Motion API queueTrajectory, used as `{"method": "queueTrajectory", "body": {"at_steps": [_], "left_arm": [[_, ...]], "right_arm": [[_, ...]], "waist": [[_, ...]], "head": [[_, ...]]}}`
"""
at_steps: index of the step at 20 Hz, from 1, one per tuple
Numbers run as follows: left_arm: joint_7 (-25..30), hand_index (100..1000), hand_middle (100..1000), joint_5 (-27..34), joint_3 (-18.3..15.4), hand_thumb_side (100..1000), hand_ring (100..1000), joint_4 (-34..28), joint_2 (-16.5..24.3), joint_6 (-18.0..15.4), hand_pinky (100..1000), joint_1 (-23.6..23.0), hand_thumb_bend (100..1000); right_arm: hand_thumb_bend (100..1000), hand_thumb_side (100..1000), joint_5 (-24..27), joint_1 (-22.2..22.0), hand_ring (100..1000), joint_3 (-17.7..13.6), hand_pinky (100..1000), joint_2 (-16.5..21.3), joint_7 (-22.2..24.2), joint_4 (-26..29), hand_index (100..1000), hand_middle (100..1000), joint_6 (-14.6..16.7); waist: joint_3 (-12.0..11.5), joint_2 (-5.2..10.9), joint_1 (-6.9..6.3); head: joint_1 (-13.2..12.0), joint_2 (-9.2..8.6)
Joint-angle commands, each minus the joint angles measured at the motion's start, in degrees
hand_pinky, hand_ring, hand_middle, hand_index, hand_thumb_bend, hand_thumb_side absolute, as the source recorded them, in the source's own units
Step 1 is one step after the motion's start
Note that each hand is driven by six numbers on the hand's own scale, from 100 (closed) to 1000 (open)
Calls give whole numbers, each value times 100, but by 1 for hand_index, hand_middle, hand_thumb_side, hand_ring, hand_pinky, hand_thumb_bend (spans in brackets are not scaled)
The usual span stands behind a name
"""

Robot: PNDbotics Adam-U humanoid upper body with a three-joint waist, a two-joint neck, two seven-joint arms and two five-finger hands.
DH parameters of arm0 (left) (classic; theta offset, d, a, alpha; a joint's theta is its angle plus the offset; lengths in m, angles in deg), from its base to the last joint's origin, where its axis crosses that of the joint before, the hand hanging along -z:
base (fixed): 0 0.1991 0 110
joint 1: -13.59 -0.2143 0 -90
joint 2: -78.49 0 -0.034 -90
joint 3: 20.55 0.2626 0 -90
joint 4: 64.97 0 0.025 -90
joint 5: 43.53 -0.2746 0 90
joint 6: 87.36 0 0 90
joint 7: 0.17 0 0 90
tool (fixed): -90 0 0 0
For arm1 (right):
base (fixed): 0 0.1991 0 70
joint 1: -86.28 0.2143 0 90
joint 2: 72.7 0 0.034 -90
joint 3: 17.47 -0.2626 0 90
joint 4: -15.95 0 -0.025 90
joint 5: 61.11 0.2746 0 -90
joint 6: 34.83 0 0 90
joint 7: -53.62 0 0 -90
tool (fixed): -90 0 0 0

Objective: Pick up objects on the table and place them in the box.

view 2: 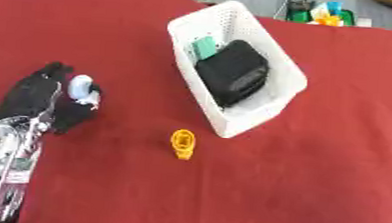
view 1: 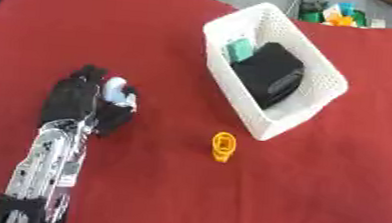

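The left hand [view 1: 84, 100] lies low over the red tablecloth [view 1: 316, 193] at the left side of the scene, its black fingers and thumb curled around a small pale blue object [view 1: 115, 89] whose rounded top shows between them; what the object is cannot be made out beyond its light colour and smooth, rounded shape. Behind the hand, the silver and black forearm [view 1: 46, 172] runs down to the lower left corner of the view. The right hand shows in neither eye view. To the right of the left hand, well apart from it and out on the open cloth, a small yellow-orange object [view 1: 223, 147] stands by itself, ring-like at the top with a short stem below. Just beyond it, up and to the right, sits the white perforated box [view 1: 321, 73], set at a slant to the table edges, its nearest corner close to the yellow piece but not touching it. Inside the box a bulky black item [view 1: 268, 74] fills most of the floor, and a green, block-shaped item [view 1: 238, 49] sits at the far left end beside it. Past the far edge of the table, at the top right, a cluster of green, orange and blue things [view 1: 334, 14] is visible, too small to tell apart.
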State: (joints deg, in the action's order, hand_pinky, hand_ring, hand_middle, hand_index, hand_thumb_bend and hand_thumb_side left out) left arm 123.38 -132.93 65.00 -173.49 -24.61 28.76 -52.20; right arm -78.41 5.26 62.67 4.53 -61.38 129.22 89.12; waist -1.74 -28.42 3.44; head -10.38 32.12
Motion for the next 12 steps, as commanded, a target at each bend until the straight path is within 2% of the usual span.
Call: {"method": "queueTrajectory", "body": {"at_steps": [1,12], "left_arm": [[-3,1000,1000,-60,-28,1000,1000,-39,-11,33,1000,73,244],[25,1000,1000,-399,-27,1000,1000,143,-19,36,1000,180,243]], "right_arm": [[218,1000,58,-4,754,-6,762,20,25,132,714,609,11],[213,1000,76,-3,754,10,764,8,74,132,715,610,35]], "waist": [[0,90,-10],[10,59,1]], "head": [[-12,-70],[-23,-115]]}}
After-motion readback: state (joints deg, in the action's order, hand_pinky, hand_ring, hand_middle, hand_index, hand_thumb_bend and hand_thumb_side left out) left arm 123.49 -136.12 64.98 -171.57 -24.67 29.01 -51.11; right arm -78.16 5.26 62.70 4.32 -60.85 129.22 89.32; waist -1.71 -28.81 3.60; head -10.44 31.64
